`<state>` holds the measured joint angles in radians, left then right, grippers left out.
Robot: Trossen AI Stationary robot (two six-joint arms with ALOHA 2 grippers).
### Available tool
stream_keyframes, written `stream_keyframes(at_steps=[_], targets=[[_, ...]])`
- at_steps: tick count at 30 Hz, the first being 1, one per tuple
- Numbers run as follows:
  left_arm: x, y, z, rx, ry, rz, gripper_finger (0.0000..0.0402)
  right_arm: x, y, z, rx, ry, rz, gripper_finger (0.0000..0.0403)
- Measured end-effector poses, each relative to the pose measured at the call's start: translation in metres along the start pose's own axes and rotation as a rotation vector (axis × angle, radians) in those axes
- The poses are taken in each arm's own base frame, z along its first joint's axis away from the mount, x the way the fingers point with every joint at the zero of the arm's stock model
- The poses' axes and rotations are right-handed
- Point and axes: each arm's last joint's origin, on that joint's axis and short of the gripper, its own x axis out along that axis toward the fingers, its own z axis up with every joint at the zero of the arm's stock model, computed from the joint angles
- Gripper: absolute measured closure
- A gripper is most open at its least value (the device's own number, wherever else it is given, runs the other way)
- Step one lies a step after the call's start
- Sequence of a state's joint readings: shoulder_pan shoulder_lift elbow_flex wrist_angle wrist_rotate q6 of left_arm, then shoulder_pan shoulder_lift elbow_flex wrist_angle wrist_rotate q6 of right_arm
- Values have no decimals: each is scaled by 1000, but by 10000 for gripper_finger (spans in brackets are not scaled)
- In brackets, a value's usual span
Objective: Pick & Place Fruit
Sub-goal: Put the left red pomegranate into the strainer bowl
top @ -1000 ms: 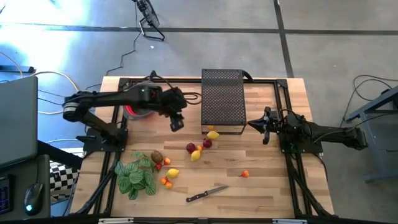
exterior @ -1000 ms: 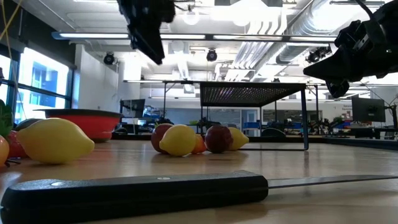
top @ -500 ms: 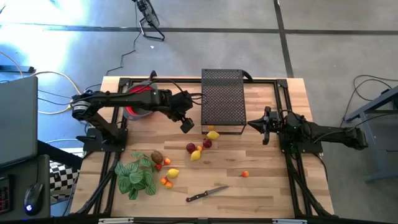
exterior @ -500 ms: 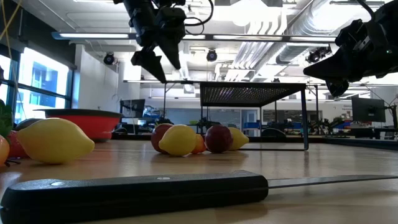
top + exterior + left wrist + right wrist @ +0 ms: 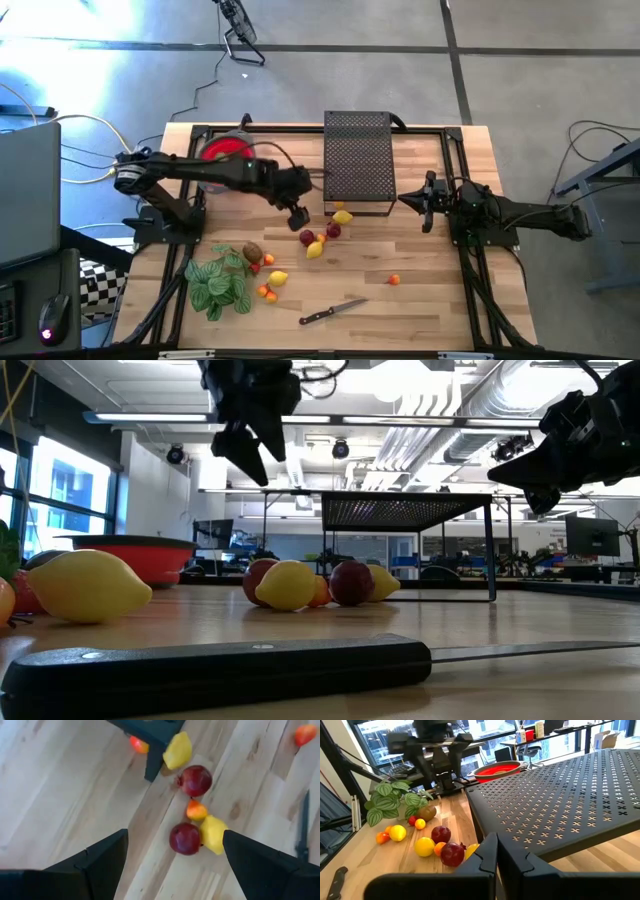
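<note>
1. Two dark arms over a pale wood-plank desk [image 5: 430, 290]. Left gripper [image 5: 297, 216] hangs above the desk, just beside a cluster of fruit; its fingers [image 5: 102, 857] spread wide, nothing between them.
2. Right gripper [image 5: 425, 203] sits beside the black perforated metal rack [image 5: 358, 160], fingers [image 5: 487, 852] pressed together, holding nothing.
3. Cluster below the left gripper: two crowned dark red round pomegranates [image 5: 195, 780], one pointed yellow lemon [image 5: 214, 834] touching the nearer pomegranate, a tiny orange fruit [image 5: 196, 810] between them. Another yellow lemon [image 5: 177, 750] lies at the rack's leg.
4. Brown fuzzy oval kiwi [image 5: 252, 252] rests at the edge of the green striped leafy plant [image 5: 220, 283]; a lemon and small orange pieces lie just beside it.
5. Lone tiny orange fruit [image 5: 395, 280] sits well apart, towards the right arm.
6. Black-handled knife [image 5: 332, 312] lies flat near the desk's front edge.
7. Round red bowl [image 5: 224, 152] sits partly under the left arm.
</note>
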<state>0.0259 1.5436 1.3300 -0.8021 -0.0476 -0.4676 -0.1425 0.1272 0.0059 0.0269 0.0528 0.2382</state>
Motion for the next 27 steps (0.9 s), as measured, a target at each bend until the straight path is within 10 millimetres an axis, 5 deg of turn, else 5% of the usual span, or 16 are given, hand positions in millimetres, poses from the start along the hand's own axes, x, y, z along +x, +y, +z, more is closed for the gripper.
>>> stream_keyframes(at_steps=[9, 27], targets=[[-2, -20, -11, 15, -67, 103, 82, 0, 0, 0, 0, -5, 1, 401], [-2, -20, -11, -50, -56, 79, 82, 0, 0, 1, 1, -6, 1, 401]])
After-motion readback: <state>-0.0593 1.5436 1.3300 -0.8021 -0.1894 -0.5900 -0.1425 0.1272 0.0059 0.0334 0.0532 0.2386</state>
